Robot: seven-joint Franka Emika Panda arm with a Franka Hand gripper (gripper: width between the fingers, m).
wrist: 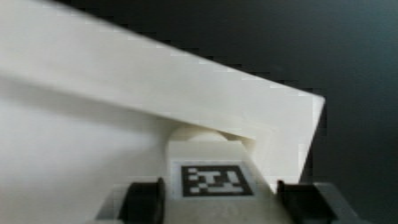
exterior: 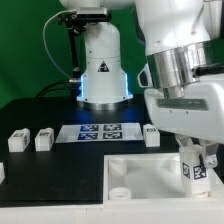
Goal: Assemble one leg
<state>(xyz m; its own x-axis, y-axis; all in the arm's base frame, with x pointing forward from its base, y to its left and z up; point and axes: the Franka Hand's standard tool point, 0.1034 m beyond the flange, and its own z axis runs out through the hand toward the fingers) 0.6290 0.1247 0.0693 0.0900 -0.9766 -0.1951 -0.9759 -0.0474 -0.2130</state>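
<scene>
The gripper (exterior: 198, 166) is pinching the leg (exterior: 197, 170) between its fingers (wrist: 137, 203), tag outward, holding it upright at the white plate (exterior: 150, 176)'s corner; three loose legs (exterior: 43, 140) are lying beside the marker board (exterior: 98, 131).

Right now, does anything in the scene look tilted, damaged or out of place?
Nothing stands out. The gripper holds the leg upright at a corner of the white plate. Three spare legs lie near the marker board.
</scene>
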